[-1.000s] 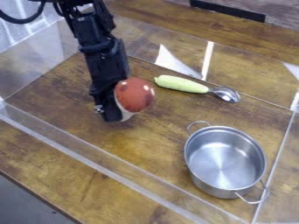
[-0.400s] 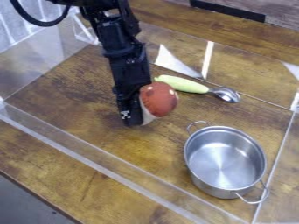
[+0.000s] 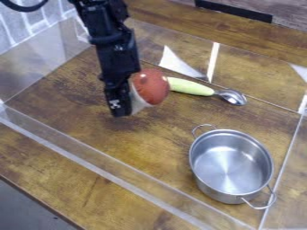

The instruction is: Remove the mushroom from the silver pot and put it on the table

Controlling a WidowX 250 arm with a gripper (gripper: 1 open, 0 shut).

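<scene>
The mushroom (image 3: 150, 86), red-brown cap with a white stem, is at the middle of the table (image 3: 72, 108), tilted against the right side of my gripper (image 3: 124, 106). The black fingers hang above the wood right beside the stem. How far apart the jaws stand is hidden by the mushroom and the arm, so I cannot tell whether they still hold it. The silver pot (image 3: 231, 165) stands empty at the front right, well apart from the gripper.
A spoon with a yellow-green handle (image 3: 188, 86) and a metal bowl (image 3: 232, 97) lies just behind the mushroom. Clear acrylic walls (image 3: 108, 171) border the table at the front, left and right.
The arm carried the mushroom right, then back left and slightly away; the mushroom now sits against the gripper's side, close to the spoon handle.
</scene>
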